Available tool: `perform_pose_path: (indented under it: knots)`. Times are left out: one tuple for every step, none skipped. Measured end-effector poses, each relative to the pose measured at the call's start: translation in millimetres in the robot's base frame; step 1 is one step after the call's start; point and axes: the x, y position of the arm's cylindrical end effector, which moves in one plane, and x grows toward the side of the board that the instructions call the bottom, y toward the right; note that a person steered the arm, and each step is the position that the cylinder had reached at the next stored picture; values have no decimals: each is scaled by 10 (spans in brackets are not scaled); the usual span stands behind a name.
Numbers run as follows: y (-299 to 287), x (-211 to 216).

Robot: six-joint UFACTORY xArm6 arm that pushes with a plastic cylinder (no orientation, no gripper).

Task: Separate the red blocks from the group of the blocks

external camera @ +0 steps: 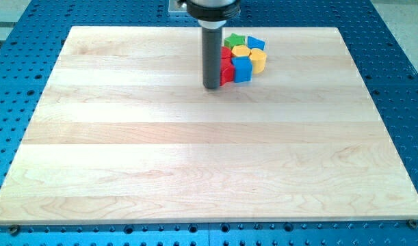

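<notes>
A tight cluster of small blocks sits near the view's top, right of centre. It holds a red block (226, 72) at its lower left, with more red (226, 53) just above it, a blue cube (242, 69), a yellow cylinder (258, 61), a yellow block (241, 51), a green star-like block (234, 40) and a blue block (256, 43). My tip (212, 87) stands at the cluster's left edge, against the lower red block. The rod hides part of the red blocks.
The blocks lie on a light wooden board (195, 150). A blue perforated table (400, 82) surrounds the board. The cluster is close to the board's top edge.
</notes>
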Motion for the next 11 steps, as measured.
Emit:
perform_pose_path:
  knots:
    - [49,-4]
    - [-182,250]
    - [-344,-146]
    - [-363,-777]
    - [-66,-1241]
    - [89,-1266]
    - [89,-1069]
    - [136,-969]
    - [159,-969]
    - [137,-843]
    - [137,-735]
